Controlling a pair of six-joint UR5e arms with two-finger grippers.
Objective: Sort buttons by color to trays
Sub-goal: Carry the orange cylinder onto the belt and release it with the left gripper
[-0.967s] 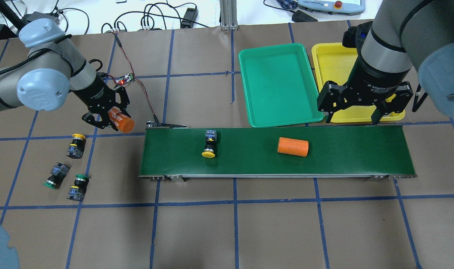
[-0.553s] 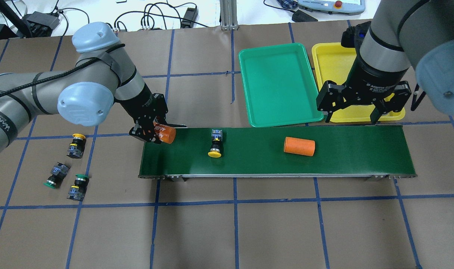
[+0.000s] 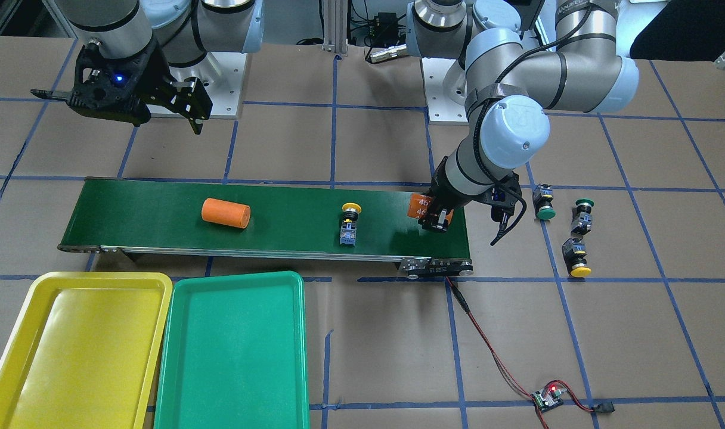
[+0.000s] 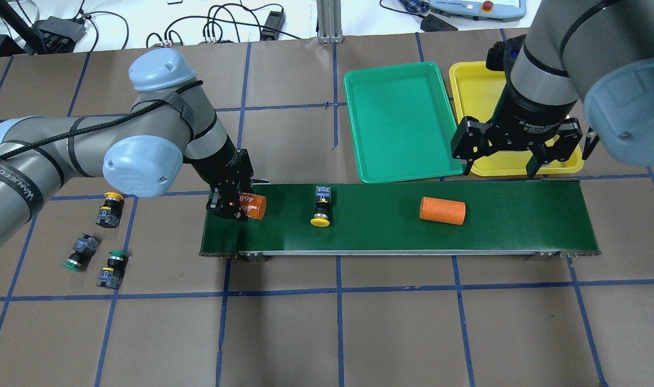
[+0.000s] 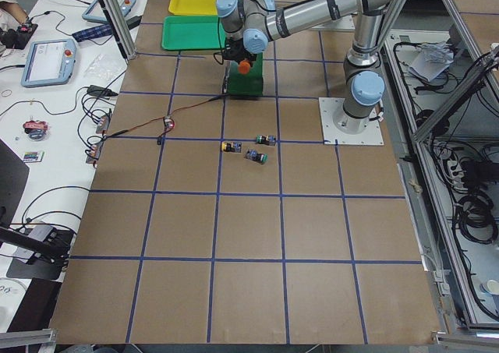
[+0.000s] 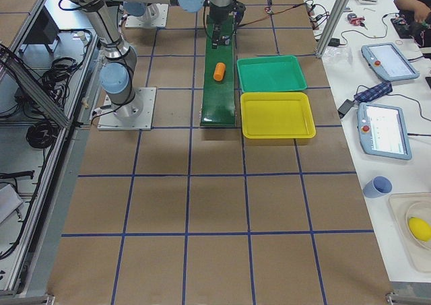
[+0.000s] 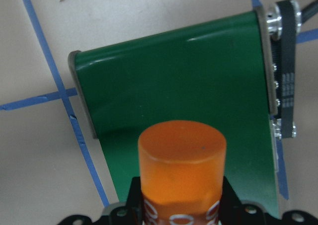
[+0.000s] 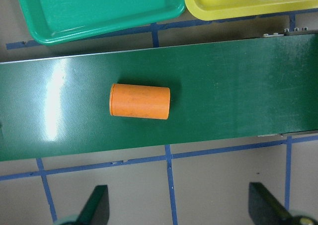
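Sorting looks unstarted: green tray (image 4: 402, 121) and yellow tray (image 4: 469, 86) lie bare, one yellow button (image 4: 321, 210) sits on the belt (image 4: 510, 215), three other buttons (image 4: 79, 252) wait far left on the worktop (image 4: 327, 322), the left claw (image 4: 231, 208) clamps an orange cylinder (image 4: 253, 206), and the right claw (image 4: 498, 171) gapes wide, empty.

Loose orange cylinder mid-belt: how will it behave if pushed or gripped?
The loose orange cylinder lies on its side on the smooth conveyor belt, so a nudge across its axis would probably roll it. It looks rigid, with a smooth skin: likely no squash, but it might slip unless the right tool closes across the round side.
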